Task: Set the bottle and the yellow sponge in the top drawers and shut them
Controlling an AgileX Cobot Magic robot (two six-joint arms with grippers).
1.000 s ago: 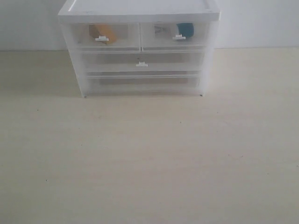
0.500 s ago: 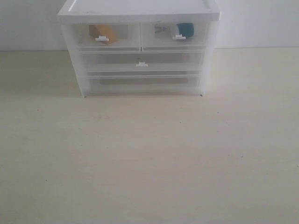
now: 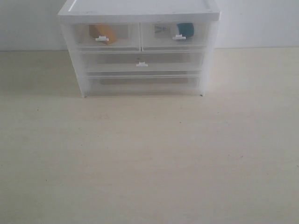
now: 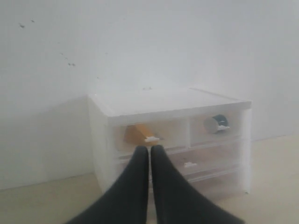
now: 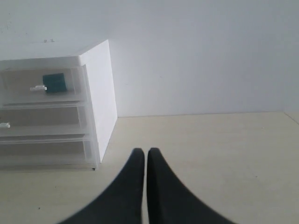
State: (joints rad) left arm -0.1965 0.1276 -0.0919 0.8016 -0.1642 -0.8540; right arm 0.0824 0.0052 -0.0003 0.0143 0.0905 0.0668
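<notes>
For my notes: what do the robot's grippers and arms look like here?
Only the fingers show, in the wrist views. The left gripper has two plain matte black fingers, broad at the base, curving to narrow rounded tips. The right gripper looks the same. No cables, markings or arm links are visible.

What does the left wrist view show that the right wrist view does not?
Only the left wrist view shows the yellow sponge in its top drawer and the left gripper, shut. Only the right wrist view shows the right gripper, also shut. Both show the white cabinet and the bottle, seen by its teal label, in the other top drawer.
</notes>
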